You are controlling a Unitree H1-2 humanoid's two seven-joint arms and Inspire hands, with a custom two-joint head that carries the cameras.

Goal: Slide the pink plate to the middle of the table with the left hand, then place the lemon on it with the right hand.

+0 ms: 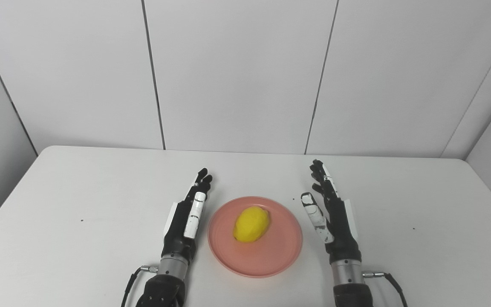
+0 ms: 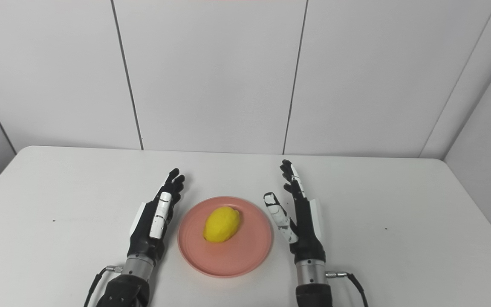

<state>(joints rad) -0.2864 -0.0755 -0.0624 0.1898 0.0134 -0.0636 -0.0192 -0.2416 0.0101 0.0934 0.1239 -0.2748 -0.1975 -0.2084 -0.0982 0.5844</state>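
Since the lemon (image 1: 251, 224) is already sitting on the pink plate (image 1: 271, 260), and the plate is pretty much dead centre on the bench (image 1: 79, 192) between the two arms, I'd say both steps of the task look done here. The lemon rests a bit toward 11 o'clock of the plate's middle, tilted with its long axis running roughly 1 to 7 o'clock.

The left hand (image 1: 188, 215) is at the plate's 9 o'clock, just beside the rim, released, fingers stretched out straight and holding nothing. The right hand (image 1: 328, 213) is at 3 o'clock, a little further off the rim, also released with fingers apart and thumb sticking out toward the plate. Neither one touches the plate or the lemon as far as I can see.

So the next move is probably just pulling both arms back toward 6 o'clock without clipping the rim, the left one especially since it's so close.

Hard to make out: whether the hands rest on the bench or hover above it. The forearms are cut off at the bottom edge, and the lemon's underside is hidden.
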